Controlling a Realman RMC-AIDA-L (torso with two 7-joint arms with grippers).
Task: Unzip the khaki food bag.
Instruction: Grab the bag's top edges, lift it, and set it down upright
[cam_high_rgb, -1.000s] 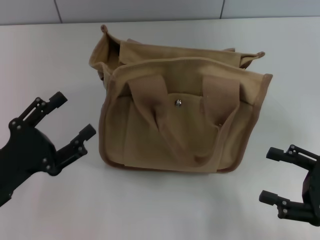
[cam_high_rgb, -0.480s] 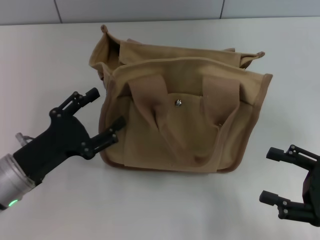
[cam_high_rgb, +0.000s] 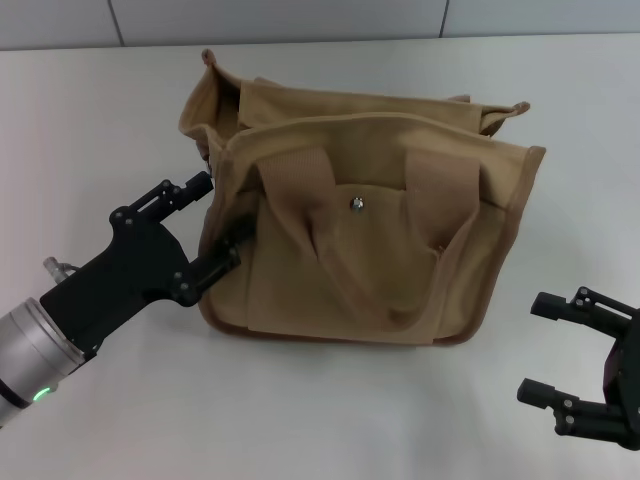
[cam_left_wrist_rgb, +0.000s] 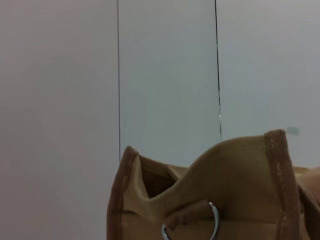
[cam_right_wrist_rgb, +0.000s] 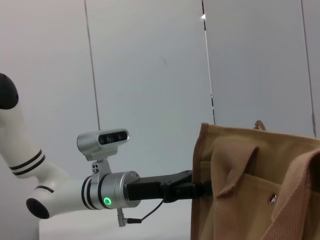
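The khaki food bag (cam_high_rgb: 360, 240) stands upright on the white table, a tan canvas tote with two webbing handles and a silver snap stud (cam_high_rgb: 356, 205) on its front pocket. My left gripper (cam_high_rgb: 222, 212) is open, its fingers straddling the bag's left end. The left wrist view shows that end close up (cam_left_wrist_rgb: 200, 200) with a metal ring (cam_left_wrist_rgb: 212, 225). My right gripper (cam_high_rgb: 545, 350) is open and empty at the front right, apart from the bag. The right wrist view shows the bag (cam_right_wrist_rgb: 260, 185) and the left arm (cam_right_wrist_rgb: 110, 192) behind it.
The white table (cam_high_rgb: 300, 420) extends around the bag. A grey panelled wall (cam_high_rgb: 300, 18) runs along the far edge.
My left gripper has moved right and forward from the table's left side until its open fingers reach the bag's left end. The right gripper and the bag have not moved.
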